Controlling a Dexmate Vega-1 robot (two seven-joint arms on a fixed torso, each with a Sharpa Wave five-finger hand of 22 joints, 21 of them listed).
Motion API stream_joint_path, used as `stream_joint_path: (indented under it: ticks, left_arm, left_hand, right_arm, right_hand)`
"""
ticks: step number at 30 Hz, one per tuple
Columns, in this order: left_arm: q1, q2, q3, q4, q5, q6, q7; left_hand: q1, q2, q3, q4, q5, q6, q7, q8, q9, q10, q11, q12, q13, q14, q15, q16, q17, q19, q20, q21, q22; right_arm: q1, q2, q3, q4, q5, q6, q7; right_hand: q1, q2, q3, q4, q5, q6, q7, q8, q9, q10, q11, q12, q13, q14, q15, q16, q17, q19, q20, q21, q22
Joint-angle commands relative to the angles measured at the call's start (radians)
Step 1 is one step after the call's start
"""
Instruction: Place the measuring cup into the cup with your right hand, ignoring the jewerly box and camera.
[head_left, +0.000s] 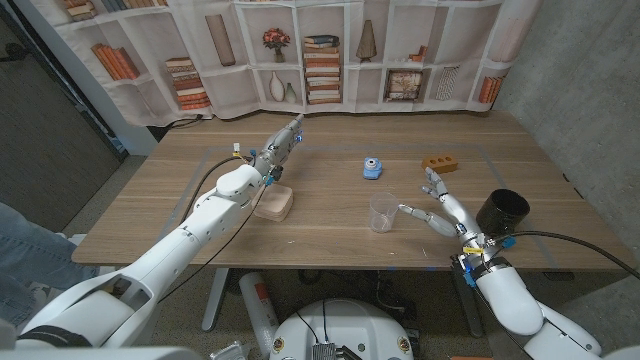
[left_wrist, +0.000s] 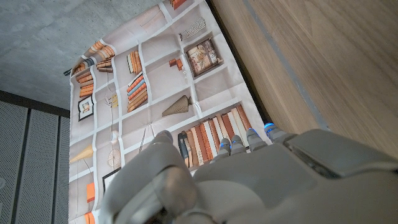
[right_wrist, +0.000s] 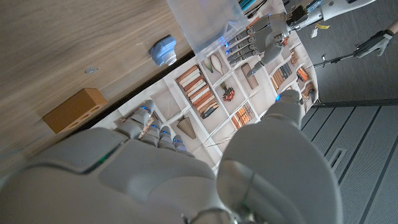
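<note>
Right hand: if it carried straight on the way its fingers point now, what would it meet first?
Probably the bookshelf-print backdrop behind the table: the right hand is open just beside the clear measuring cup, fingers pointing past it and up the table. Depth is unclear; the upper fingers may pass over the brown brick.

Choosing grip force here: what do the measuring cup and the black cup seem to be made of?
Measuring cup: likely clear plastic, since the table shows through its walls. Black cup: opaque with a slightly glossy rim; plastic or glazed ceramic, hard to tell.
</note>
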Motion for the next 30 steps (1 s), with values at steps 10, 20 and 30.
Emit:
stream_joint_path:
  ticks: [10, 20, 30]
  left_arm:
    - [-0.029, -0.012, 0.008, 0.038, 0.002, -0.007, -0.026]
    - [-0.031, -0.009, 0.008, 0.03, 0.006, -0.001, -0.022]
    - [-0.031, -0.009, 0.009, 0.029, 0.005, 0.006, -0.021]
  left_hand:
    - [0.002, 0.008, 0.001, -0.005, -0.003, -0.002, -0.01, 0.003, 0.005, -0.022, 0.001, 0.004, 0.004, -0.081, 0.005, 0.001, 0.003, -0.125, 0.006, -0.004, 0.004]
    - [0.003, 0.008, 0.0, -0.006, -0.004, -0.004, -0.01, 0.003, 0.005, -0.022, 0.0, 0.004, 0.004, -0.082, 0.005, 0.0, 0.003, -0.125, 0.006, -0.006, 0.004]
    - [0.003, 0.009, 0.0, -0.006, -0.004, -0.003, -0.01, 0.003, 0.005, -0.023, 0.002, 0.004, 0.004, -0.082, 0.005, 0.0, 0.003, -0.125, 0.007, -0.008, 0.004]
  right_arm:
    - [0.021, -0.002, -0.063, 0.001, -0.037, -0.03, -0.046]
    - [0.035, -0.017, -0.085, -0.003, -0.038, -0.049, -0.043]
    - [0.035, -0.028, -0.098, -0.005, -0.042, -0.048, -0.055]
  right_hand:
    - [0.007, 0.006, -0.014, 0.002, 0.01, -0.047, 0.014, 0.005, 0.003, -0.003, 0.014, 0.008, 0.001, 0.002, 0.012, 0.01, 0.004, 0.013, 0.009, -0.007, 0.003]
    - [0.008, 0.007, -0.022, 0.005, 0.013, -0.038, 0.023, 0.01, 0.002, 0.012, 0.021, 0.015, 0.001, 0.014, 0.014, 0.014, 0.003, 0.033, 0.014, -0.008, 0.003]
    - [0.012, 0.013, -0.025, 0.007, 0.018, -0.033, 0.02, 0.012, 0.002, 0.011, 0.02, 0.015, 0.001, 0.015, 0.017, 0.013, 0.002, 0.037, 0.015, -0.014, 0.003]
